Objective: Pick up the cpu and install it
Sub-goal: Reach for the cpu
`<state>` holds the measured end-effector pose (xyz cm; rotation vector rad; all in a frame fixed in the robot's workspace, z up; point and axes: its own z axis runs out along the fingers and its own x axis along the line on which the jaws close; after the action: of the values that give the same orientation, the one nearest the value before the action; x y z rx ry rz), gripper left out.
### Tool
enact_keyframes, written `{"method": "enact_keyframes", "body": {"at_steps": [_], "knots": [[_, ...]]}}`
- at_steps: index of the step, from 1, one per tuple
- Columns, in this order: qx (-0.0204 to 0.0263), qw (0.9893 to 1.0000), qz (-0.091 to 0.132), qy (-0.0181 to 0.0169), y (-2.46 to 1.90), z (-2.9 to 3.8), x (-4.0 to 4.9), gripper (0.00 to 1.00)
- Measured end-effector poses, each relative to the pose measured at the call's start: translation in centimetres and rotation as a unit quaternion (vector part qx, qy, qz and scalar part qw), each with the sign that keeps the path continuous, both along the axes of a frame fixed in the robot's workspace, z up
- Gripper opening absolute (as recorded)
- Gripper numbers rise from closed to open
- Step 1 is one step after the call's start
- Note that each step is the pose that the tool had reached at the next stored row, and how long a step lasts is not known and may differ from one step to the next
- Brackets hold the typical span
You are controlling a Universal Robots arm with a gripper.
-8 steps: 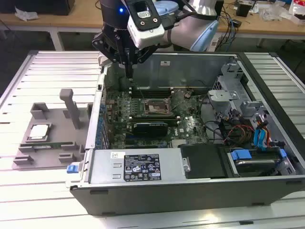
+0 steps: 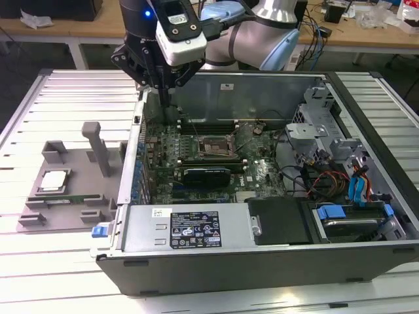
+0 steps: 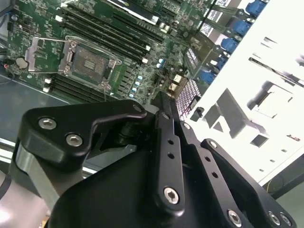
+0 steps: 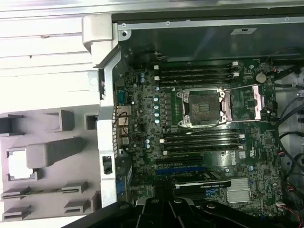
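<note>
Your gripper hangs clenched on nothing over the computer case in the exterior view; the cpu lies in the grey fixture, near its edge farthest from the case. In the second wrist view, the socket stands open and bare. In the first wrist view, the cpu sits unpicked, so you have pickup and install both left.

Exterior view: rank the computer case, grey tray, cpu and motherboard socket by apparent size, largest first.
1. computer case
2. grey tray
3. cpu and socket look about alike. The socket sits farther from the camera, so I leave them unranked.
</note>
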<state>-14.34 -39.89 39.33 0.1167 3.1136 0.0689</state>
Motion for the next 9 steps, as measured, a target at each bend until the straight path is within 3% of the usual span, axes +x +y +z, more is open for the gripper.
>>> {"method": "enact_keyframes", "body": {"at_steps": [9], "knots": [[0.0000,1.0000,0.000,0.0000,0.00,0.00,-1.90,0.11]]}}
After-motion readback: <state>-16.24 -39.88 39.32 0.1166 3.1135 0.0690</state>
